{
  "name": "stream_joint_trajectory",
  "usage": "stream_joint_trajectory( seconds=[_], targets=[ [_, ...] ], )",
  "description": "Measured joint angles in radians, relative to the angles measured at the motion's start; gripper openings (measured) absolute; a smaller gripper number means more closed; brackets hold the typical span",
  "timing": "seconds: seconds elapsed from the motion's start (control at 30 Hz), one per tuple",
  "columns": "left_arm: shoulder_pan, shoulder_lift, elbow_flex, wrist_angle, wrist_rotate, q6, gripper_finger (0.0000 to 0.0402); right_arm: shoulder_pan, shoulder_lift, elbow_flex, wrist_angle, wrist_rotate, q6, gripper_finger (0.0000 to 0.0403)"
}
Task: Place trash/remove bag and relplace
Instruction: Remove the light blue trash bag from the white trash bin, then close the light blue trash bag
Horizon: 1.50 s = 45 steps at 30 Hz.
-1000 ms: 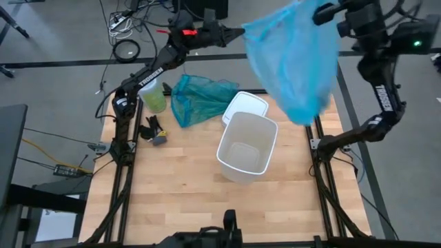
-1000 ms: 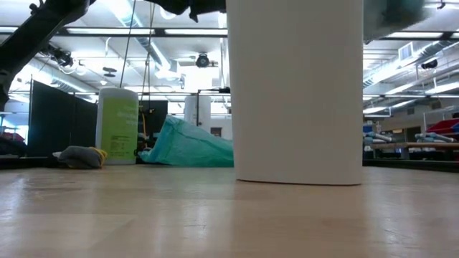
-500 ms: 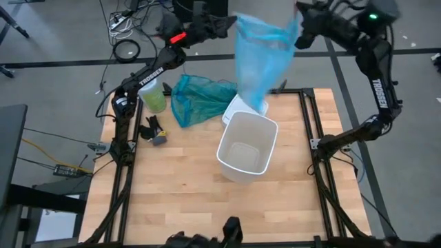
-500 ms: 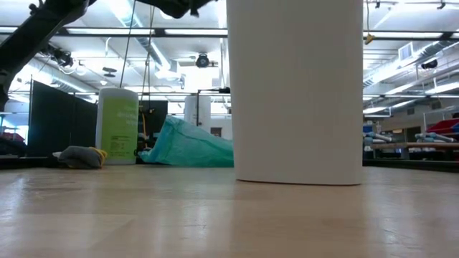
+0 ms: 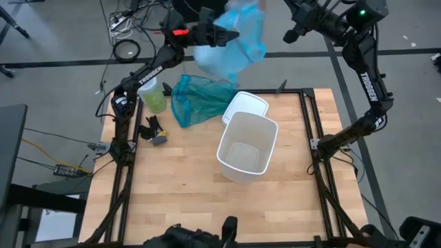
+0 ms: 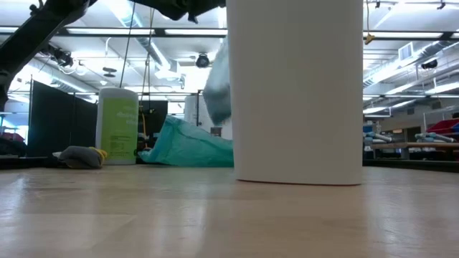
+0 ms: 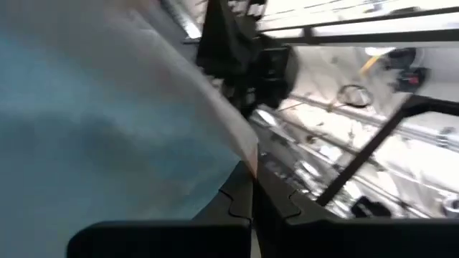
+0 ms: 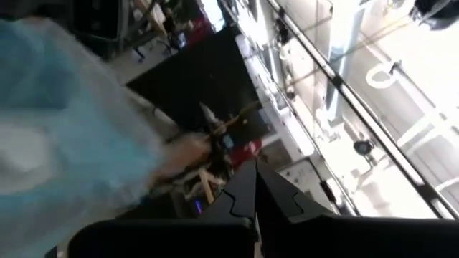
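Light sky-blue bag (image 5: 231, 38), thin, translucent plastic, bunched and billowing in the air beyond the table's far edge, above the white bin. It fills one side of both wrist views (image 7: 93, 122) (image 8: 64, 129). Low view shows a pale blurred bit (image 6: 217, 89).

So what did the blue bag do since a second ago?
The bag swung from the right side over to the left hand, which holds it. The right hand is shut beside it. The white bin and the green bag stayed put.
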Motion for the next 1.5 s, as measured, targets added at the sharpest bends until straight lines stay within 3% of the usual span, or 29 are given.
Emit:
stream_joint_trajectory(
  seconds=[0.2, 0.33, 0.6, 0.7, 0.77, 0.9, 1.13, 1.37, 1.5],
  targets=[
    [0.019, 0.0, 0.0, -0.178, -0.017, 0.147, 0.0004, -0.022, -0.006, 0.0, -0.072, 0.021, -0.004, 0.0],
    [0.03, 0.001, 0.0, -0.281, -0.049, 0.233, 0.001, -0.04, -0.009, 0.0, -0.104, -0.043, -0.005, 0.0],
    [0.049, 0.0, 0.0, -0.1, -0.067, 0.049, 0.0008, -0.084, 0.022, 0.0, -0.456, -0.365, -0.139, 0.0022],
    [0.057, 0.0, 0.0, -0.067, -0.13, 0.022, 0.0008, -0.086, 0.05, 0.0, -0.478, -0.555, -0.092, 0.0059],
    [0.05, 0.0, 0.0, -0.068, -0.146, 0.015, 0.0008, -0.066, 0.068, 0.0, -0.435, -0.617, -0.039, 0.0087],
    [0.027, 0.0, 0.0, -0.082, -0.147, 0.013, 0.0008, -0.004, 0.108, 0.0, -0.339, -0.611, -0.011, 0.0134],
    [0.009, 0.0, 0.0, -0.048, -0.151, 0.003, 0.0008, 0.06, 0.175, 0.0, -0.182, -0.497, 0.07, 0.018],
    [-0.011, 0.0, 0.0, -0.049, -0.163, 0.003, 0.0008, 0.081, 0.224, 0.0, -0.143, -0.456, 0.112, 0.0178],
    [-0.024, 0.0, 0.0, -0.049, -0.163, -0.02, 0.0008, 0.079, 0.232, 0.0, -0.184, -0.352, 0.121, 0.0141]
  ],
)
